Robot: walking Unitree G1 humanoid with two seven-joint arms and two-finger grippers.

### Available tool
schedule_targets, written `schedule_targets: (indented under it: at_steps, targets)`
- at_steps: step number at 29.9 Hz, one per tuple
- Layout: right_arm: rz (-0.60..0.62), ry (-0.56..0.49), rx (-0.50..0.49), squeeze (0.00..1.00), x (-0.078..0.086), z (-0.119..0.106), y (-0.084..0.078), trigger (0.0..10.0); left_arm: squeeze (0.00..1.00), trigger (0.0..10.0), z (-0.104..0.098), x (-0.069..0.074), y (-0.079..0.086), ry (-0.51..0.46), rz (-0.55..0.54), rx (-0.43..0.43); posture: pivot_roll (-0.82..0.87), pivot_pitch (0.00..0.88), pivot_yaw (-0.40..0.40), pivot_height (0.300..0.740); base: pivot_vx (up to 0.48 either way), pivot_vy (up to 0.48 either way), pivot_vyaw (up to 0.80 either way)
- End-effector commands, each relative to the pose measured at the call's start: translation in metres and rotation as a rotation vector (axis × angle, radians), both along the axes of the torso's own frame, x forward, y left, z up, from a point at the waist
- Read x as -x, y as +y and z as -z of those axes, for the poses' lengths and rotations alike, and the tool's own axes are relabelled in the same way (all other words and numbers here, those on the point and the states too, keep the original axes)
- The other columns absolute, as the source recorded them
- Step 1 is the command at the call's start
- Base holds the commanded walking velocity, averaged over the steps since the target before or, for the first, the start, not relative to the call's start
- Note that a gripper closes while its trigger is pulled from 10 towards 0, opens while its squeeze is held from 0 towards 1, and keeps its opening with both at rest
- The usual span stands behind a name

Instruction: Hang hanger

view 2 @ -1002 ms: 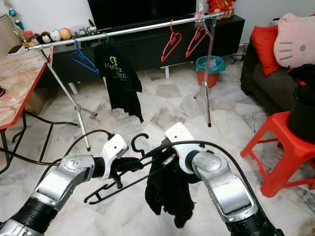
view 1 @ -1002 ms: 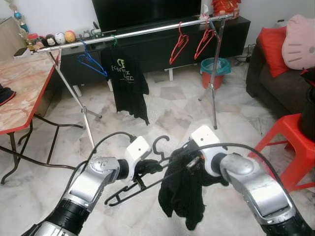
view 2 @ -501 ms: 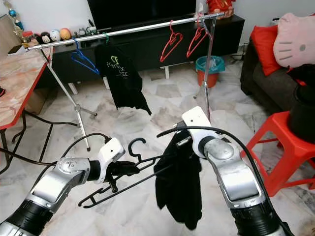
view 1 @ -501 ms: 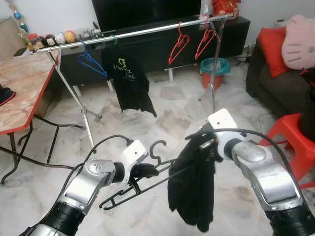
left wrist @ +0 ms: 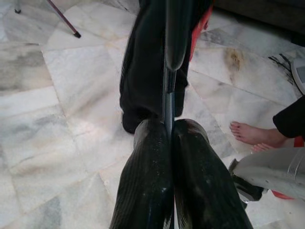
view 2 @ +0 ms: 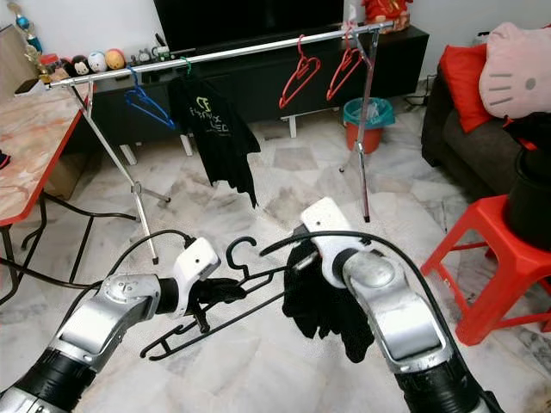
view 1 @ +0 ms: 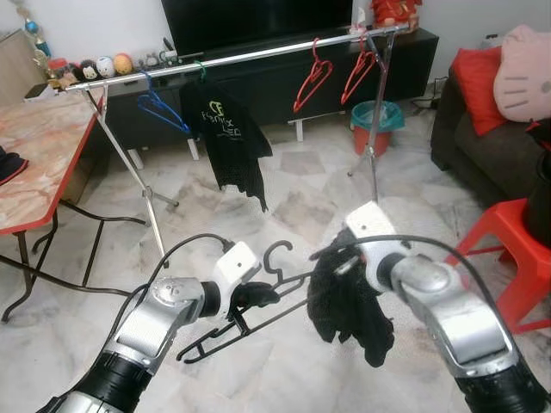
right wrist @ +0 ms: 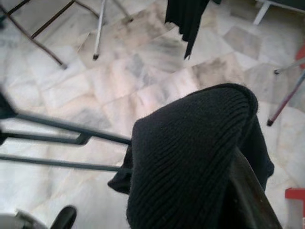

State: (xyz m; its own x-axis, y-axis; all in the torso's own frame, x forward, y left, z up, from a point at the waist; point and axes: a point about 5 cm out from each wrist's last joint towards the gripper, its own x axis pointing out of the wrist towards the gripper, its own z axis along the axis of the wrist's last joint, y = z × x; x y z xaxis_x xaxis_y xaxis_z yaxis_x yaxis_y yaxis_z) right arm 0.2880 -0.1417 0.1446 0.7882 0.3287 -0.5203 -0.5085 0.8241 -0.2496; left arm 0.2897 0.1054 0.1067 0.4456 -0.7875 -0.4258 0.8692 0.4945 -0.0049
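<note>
A black hanger point(view 1: 245, 320) hangs low in front of me, hook up, with my left gripper point(view 1: 256, 295) shut on its left shoulder bar, beside the hook; in the left wrist view both fingers point(left wrist: 147, 176) press together on the hanger's bar point(left wrist: 168, 98). At the hanger's right end my right gripper point(view 1: 334, 258) is shut on a black knit garment point(view 1: 349, 301), which is bunched and draped over that end. The garment point(right wrist: 190, 152) covers the gripper in the right wrist view. Further back stands a metal clothes rail point(view 1: 232, 58) carrying a blue hanger point(view 1: 161, 107), a black T-shirt point(view 1: 228, 138) and two red hangers point(view 1: 312, 76).
A red-edged table point(view 1: 34, 163) is at my left. A red stool point(view 1: 508, 232) and a sofa with a red cushion point(view 1: 478, 82) are at my right. A lined bin point(view 1: 376, 120) sits by the rail's right leg. A person's bare foot point(left wrist: 248, 133) is on the marble floor.
My right gripper has shifted slightly, and the garment now hangs shorter and more bunched. The T-shirt on the rail has swung. The left gripper holds steady.
</note>
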Motion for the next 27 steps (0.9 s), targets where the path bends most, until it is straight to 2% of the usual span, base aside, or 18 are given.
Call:
schedule_targets:
  at_steps: [1,9,12,15,21,23,24,27]
  targets:
    - [-0.053,-0.030,-0.019,0.00,0.003,-0.009,0.009,10.0,0.00,10.0,-0.008,-0.006,0.005,-0.035,-0.022,0.002,-0.13,0.000,0.129,0.740,0.000,0.000,0.00]
    - [-0.165,-0.011,-0.009,0.00,0.013,-0.008,0.018,10.0,0.00,10.0,-0.006,-0.003,0.004,-0.021,-0.001,-0.001,-0.13,0.000,0.131,0.740,0.000,0.000,0.00]
    - [-0.288,-0.002,-0.003,0.00,0.024,-0.010,0.024,10.0,0.00,10.0,-0.005,-0.001,0.004,-0.013,0.010,-0.009,-0.13,0.000,0.131,0.740,0.000,0.000,0.00]
    - [-0.340,0.010,0.013,0.00,0.030,-0.012,0.024,10.0,0.00,10.0,-0.004,-0.003,0.005,-0.026,-0.005,-0.027,-0.13,0.000,0.131,0.740,0.000,0.000,0.00]
    - [-0.315,0.059,0.024,0.00,0.035,-0.007,0.019,10.0,0.00,10.0,-0.006,-0.016,0.008,-0.058,-0.111,-0.031,-0.13,0.000,0.131,0.740,0.000,0.000,0.00]
    - [-0.293,0.066,0.031,0.00,0.035,-0.005,0.017,10.0,0.00,10.0,-0.006,-0.017,0.010,-0.052,-0.122,-0.047,-0.14,0.000,0.133,0.740,0.000,0.000,0.00]
    - [-0.277,0.069,0.037,0.00,0.034,-0.004,0.016,10.0,0.00,10.0,-0.004,-0.018,0.012,-0.056,-0.119,-0.080,-0.13,0.000,0.135,0.740,0.000,0.000,0.00]
    - [-0.256,0.075,0.032,0.00,0.033,-0.002,0.015,10.0,0.00,10.0,-0.001,-0.023,0.018,-0.064,-0.189,-0.118,-0.13,0.000,0.136,0.740,0.000,0.000,0.00]
